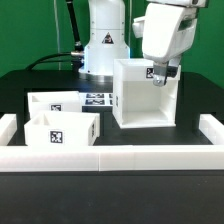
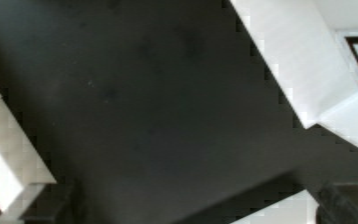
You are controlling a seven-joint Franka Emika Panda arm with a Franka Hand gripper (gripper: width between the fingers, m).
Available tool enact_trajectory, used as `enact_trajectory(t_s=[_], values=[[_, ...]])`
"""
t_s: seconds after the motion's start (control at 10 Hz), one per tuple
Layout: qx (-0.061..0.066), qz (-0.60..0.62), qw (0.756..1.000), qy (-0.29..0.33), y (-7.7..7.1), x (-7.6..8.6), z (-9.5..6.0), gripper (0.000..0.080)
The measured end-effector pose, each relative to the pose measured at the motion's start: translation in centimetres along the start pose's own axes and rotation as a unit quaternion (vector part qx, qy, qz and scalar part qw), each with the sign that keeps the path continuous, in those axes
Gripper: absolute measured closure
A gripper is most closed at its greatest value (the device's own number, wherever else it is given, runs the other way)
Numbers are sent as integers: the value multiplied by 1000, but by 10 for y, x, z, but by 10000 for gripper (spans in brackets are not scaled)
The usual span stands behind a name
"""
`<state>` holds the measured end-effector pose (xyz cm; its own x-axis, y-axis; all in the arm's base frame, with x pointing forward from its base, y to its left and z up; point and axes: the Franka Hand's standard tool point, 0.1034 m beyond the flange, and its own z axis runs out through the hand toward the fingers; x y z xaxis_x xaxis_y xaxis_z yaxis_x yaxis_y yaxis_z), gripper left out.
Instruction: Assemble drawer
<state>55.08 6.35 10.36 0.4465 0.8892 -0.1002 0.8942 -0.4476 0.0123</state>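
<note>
Jaws spread wide and empty at the top rim of the box shell [image 1: 138, 100].

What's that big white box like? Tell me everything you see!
The box shell is white, smooth and plastic-looking, taller than both trays. It stands upright on the black table, its open side seemingly facing the exterior camera. The gripper hangs at its top rim; whether they touch is unclear.

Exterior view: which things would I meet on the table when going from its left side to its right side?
Left border block → front tray → marker board → box shell → right border block.
</note>
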Motion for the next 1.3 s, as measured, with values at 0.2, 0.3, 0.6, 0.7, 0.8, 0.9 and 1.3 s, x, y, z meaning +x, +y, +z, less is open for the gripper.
enact_trajectory(t_s=[0.2, 0.3, 0.6, 0.7, 0.8, 0.9, 1.3], values=[[-4, -9, 1000, -4, 0, 0, 0, 150], [-4, -8, 1000, -4, 0, 0, 0, 150], [-5, 22, 1000, -5, -6, -4, -5, 150], [-3, 74, 997, -9, -15, -9, -8, 150], [-5, 93, 996, -11, -22, -10, -12, 150], [-5, 114, 993, -13, -28, -12, -16, 150], [-6, 246, 969, -11, -29, -12, -17, 150]])
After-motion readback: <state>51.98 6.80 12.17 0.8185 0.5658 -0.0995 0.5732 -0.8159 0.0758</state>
